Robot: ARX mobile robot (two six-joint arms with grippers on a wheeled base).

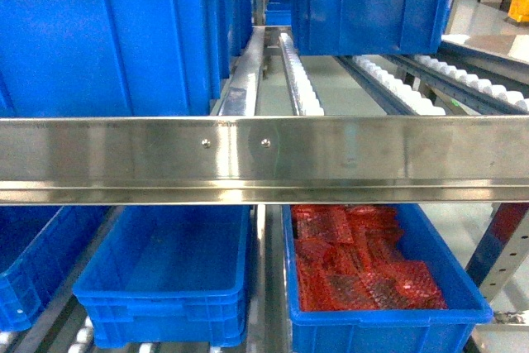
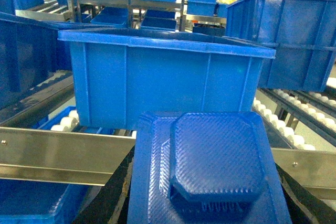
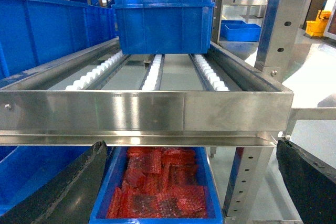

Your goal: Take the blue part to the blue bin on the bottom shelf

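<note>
Head view, left to right: a big blue crate (image 1: 107, 35) fills the upper tier on the left, its wall coming right up to the steel front rail (image 1: 264, 159) that bands the whole picture. Right of that crate there's an open lane of roller tracks (image 1: 302, 80), then another blue crate (image 1: 372, 2) set further back. Under the rail, the bottom shelf: an empty blue bin (image 1: 165, 274) left of centre, another blue bin (image 1: 25, 262) cut off at the far left, and on the right a bin of red parts (image 1: 364, 270). The slot between rail and bin rims is shallow.

My left gripper (image 2: 210, 182) is closed on the blue part (image 2: 215, 163), a flat textured piece with a raised square pad, held level just in front of a rail with a blue crate (image 2: 163, 80) behind it; the black fingers (image 2: 113, 192) flank it.

My right gripper (image 3: 194, 182) hangs spread wide, fingers (image 3: 73, 182) at either edge of the wrist view, nothing between them, facing a rail with the red-filled bin below.
</note>
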